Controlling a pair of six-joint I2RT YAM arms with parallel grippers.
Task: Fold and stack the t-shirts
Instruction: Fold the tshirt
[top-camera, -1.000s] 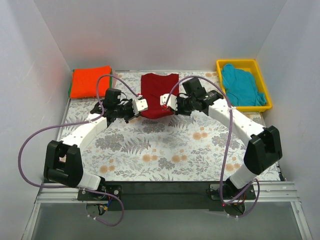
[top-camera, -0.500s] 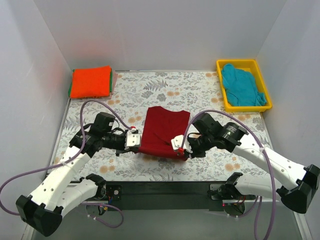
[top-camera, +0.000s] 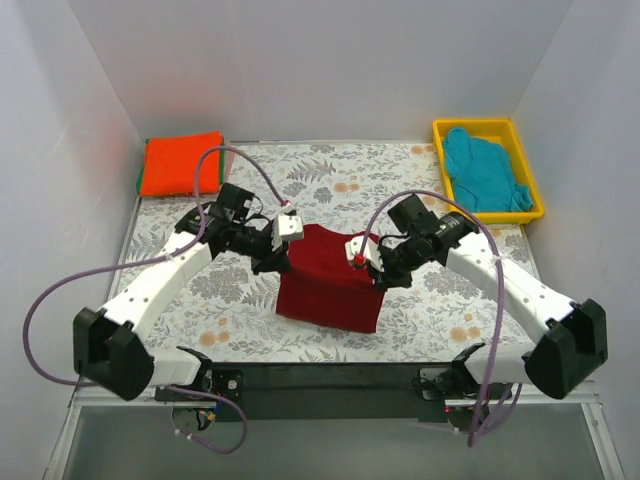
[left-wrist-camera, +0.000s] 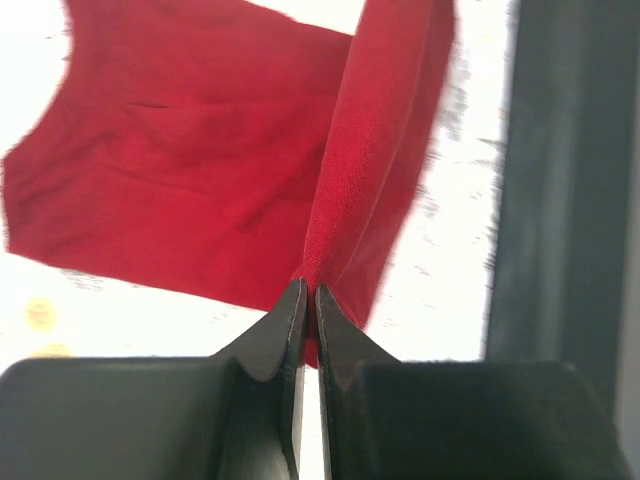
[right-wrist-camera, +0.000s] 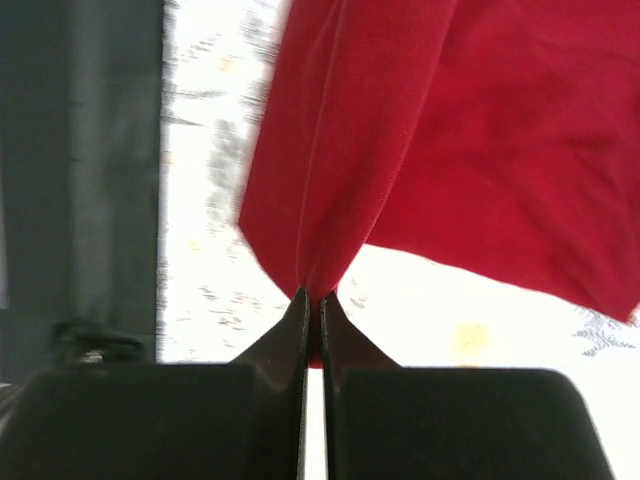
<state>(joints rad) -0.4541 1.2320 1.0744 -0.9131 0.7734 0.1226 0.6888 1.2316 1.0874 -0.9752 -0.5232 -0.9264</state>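
A: What do we have on the desk now?

B: From above, we see a dark red t-shirt lying in the middle, towards the near edge. Its near edge is raised, one corner pinched in each tool. The left tool has the left corner and the right tool the right one. Both wrist cameras show the fingers pressed tight together on a bunched ridge of red cloth.

A: What has just changed?

B: Half a second ago both tools were at the near side of the cloth, and the shirt lay stretched away from them. They have since carried the held edge back towards the far side, so it now rides above the part on the desk.

A: What does that mean for the job?

B: We judge that a fold in half is under way but not yet laid down, since the held edge is still in the air. The next move calls for lowering both corners evenly, or the layers will skew.

A: And the other shirts?

B: An orange t-shirt sits folded in the far left corner. A teal t-shirt lies crumpled in the yellow bin at the far right.
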